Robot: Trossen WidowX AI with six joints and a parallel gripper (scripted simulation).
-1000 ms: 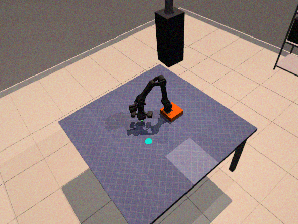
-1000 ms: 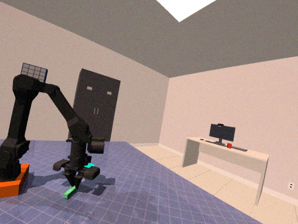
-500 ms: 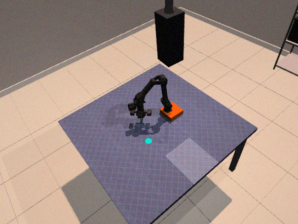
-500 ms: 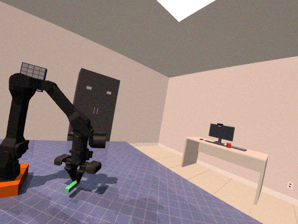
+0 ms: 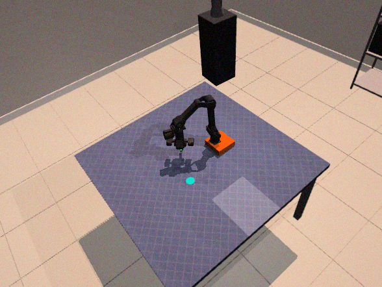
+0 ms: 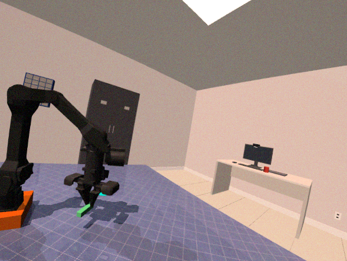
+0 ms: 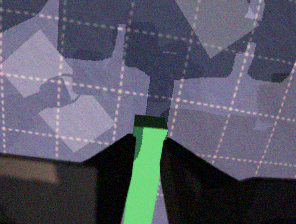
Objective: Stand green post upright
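The fingers (image 5: 180, 149) (image 6: 90, 205) pinch the green post (image 5: 180, 150) (image 6: 84, 210) (image 7: 145, 175) near one end, seemingly raised off the bench (image 5: 130, 169) (image 6: 183, 230) (image 7: 210, 100). That leaves length for standing it upright

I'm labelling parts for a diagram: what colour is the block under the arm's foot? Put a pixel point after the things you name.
Orange (image 5: 227, 143) (image 6: 12, 219); it shows best in the top view.

Looked smooth and matt, like plastic, on the green post (image 5: 181, 150) (image 6: 83, 210) (image 7: 145, 175) between the fingertips of the gripper (image 5: 180, 149) (image 6: 90, 204) (image 7: 147, 144), dull black on the gripper itself, matt and cloth-like on the tabletop (image 5: 201, 227) (image 6: 177, 230) (image 7: 110, 90) below it, and flatly matt on the orange base (image 5: 229, 143) (image 6: 12, 219) beside it.
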